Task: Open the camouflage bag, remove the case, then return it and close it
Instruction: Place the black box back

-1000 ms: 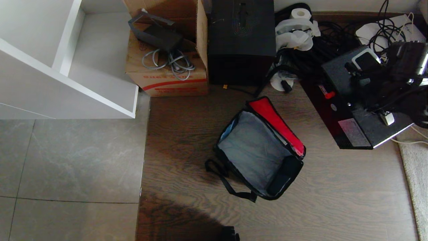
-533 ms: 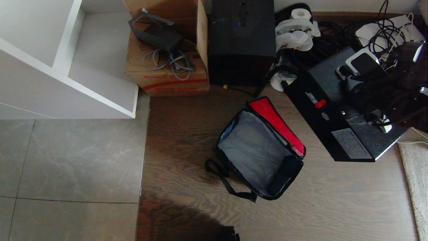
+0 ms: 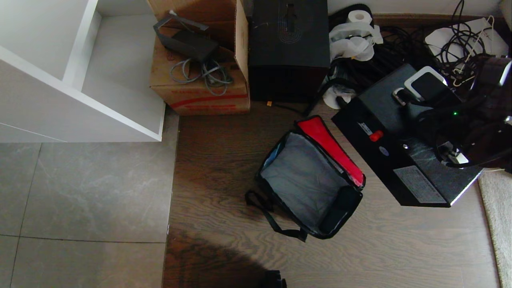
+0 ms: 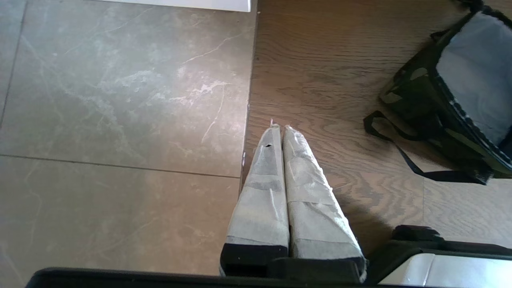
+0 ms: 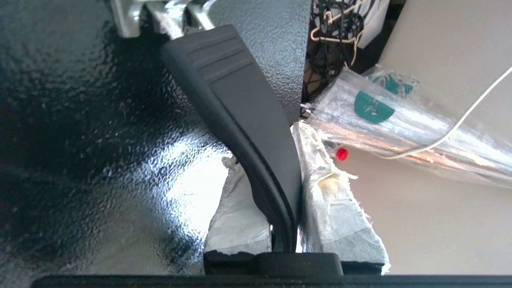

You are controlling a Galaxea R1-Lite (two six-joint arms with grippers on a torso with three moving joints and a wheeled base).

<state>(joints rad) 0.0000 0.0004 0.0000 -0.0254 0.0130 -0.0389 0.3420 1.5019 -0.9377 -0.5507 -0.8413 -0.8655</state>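
Observation:
The camouflage bag [image 3: 308,180] lies open on the wooden floor, its red flap lining folded back and its grey inside empty. In the left wrist view the bag [image 4: 424,92] shows its camouflage side and black strap. The black case [image 3: 384,144] hangs tilted just right of the bag, its lower corner near the red flap. My right gripper [image 5: 266,144] is shut on the case's black bar handle [image 5: 228,80], over the pebbled black case [image 5: 80,120]. My left gripper [image 4: 281,128] is shut and empty, parked above the floor left of the bag.
A tall black box [image 3: 288,40] and a brown carton [image 3: 200,88] with cables stand at the back. A white shelf unit [image 3: 80,80] fills the back left. Tangled cables [image 3: 400,44] lie behind the case, and a pale rug [image 3: 496,208] borders the right edge.
My right gripper has carried the case leftward and nearer, closer to the open bag. The bag and my left gripper have not moved.

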